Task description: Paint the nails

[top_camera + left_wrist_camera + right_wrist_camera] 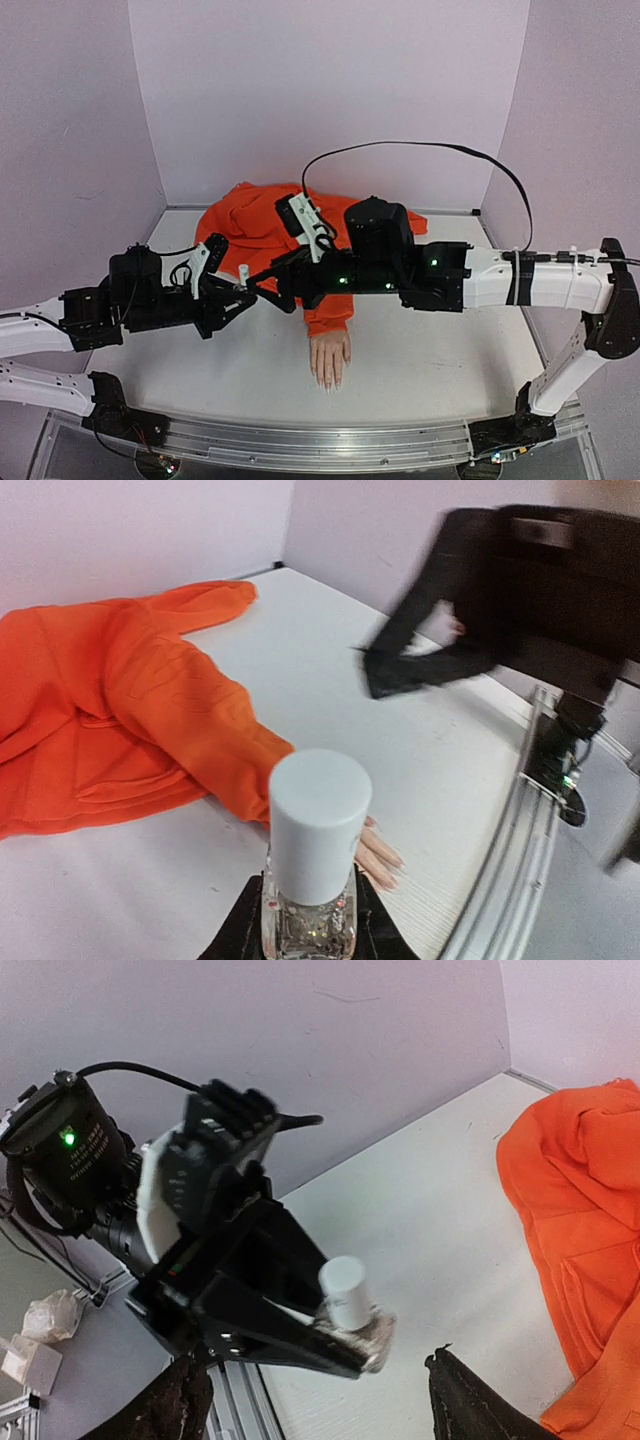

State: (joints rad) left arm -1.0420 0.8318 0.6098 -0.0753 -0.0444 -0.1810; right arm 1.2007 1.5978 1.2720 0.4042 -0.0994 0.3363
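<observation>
**Nails** (328,381): on mannequin hand (331,356), palm down on counter (440,350), centre-front. Long axis runs back-to-front. Fingertips pt toward arm bases; orange sleeve (329,318) covers wrist end.
**L gripper** (310,940): clamped on clear bottle (308,925), upright, white cap (318,825) on top; held above counter, left of hand.
**R gripper** (322,1400): jaws spread wide, holding nothing, near bottle.

Crowded mid-table, free right.
Blocked beside orange sleeve (330,318) by left gripper (340,1350), bottle (312,850), right gripper (320,1400); open table (440,350) right of mannequin hand (330,357).
</observation>
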